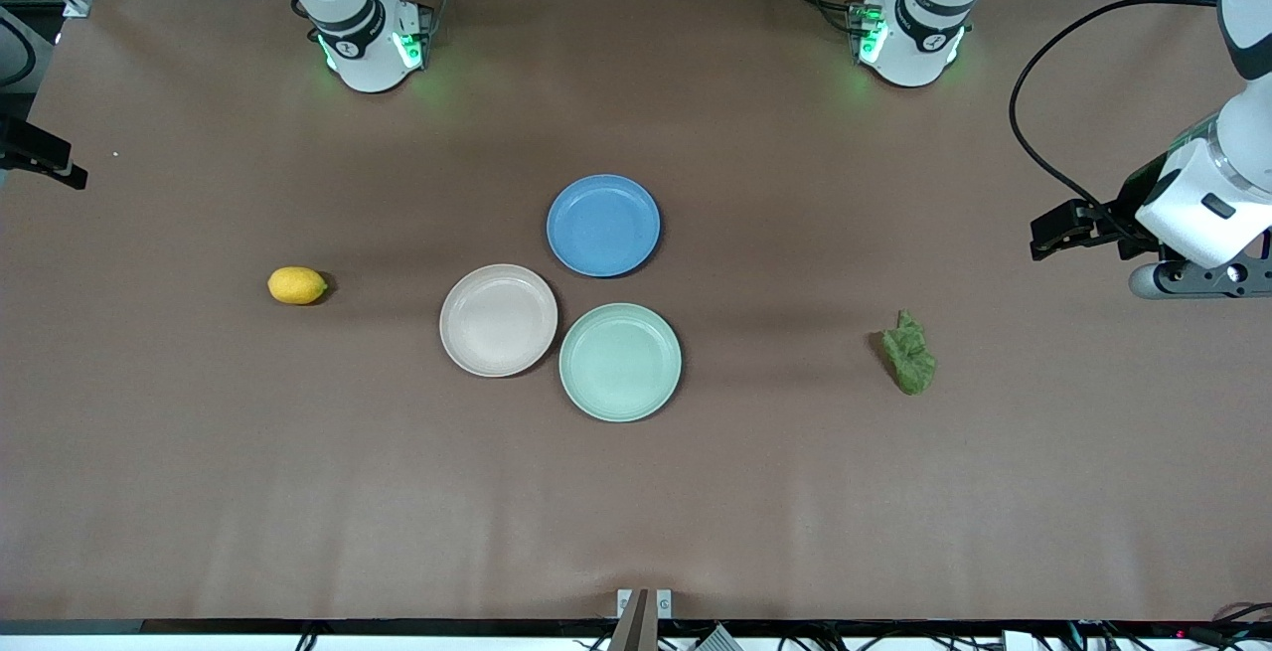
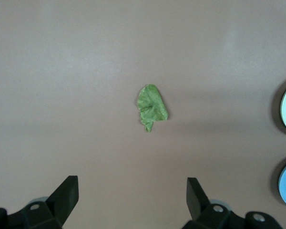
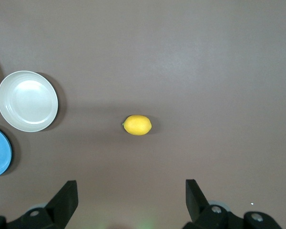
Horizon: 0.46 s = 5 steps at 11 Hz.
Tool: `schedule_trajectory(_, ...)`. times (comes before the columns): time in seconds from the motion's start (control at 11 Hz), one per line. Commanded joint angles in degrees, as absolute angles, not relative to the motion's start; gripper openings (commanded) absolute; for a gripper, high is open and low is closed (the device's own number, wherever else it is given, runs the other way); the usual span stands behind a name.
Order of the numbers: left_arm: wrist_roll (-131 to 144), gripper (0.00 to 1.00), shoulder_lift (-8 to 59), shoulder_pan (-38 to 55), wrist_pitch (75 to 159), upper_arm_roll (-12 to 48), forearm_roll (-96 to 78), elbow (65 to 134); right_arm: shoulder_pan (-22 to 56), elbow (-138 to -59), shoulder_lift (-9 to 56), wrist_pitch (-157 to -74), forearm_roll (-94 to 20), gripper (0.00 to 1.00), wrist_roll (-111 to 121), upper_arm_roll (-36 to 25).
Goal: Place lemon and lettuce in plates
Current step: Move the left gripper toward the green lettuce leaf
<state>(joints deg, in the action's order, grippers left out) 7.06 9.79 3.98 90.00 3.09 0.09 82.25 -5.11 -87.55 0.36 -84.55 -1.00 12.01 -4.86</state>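
Front view shows nothing picked yet: lemon [image 1: 297, 285] lies toward the right arm's end, lettuce [image 1: 910, 352] toward the left arm's, both well apart from the beige plate [image 1: 498, 320] and mint plate [image 1: 620, 362]. Left gripper [image 2: 132, 196] and right gripper [image 3: 131, 197] hang high, fingers apart. Next, each should descend.

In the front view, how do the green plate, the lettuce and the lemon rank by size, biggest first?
1. Mint green plate, clearly the largest.
2. Lettuce, about half the plate's width.
3. Lemon, slightly smaller than the lettuce; these two are close.
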Motion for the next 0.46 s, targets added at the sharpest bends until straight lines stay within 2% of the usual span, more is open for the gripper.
schedule_trajectory(0.0, 6.5, 1.00, 8.9, 3.9, 88.9, 3.3, 0.6, 82.4, -5.5, -88.0, -0.1, -84.3, -1.3, 1.00, 12.7, -5.0)
schedule_trajectory(0.37, 6.3, 1.00, 9.6, 3.5, 88.9, 3.3, 0.6, 82.7, -4.9, -87.9, -0.2, -83.6, -1.7, 1.00, 12.7, -4.7)
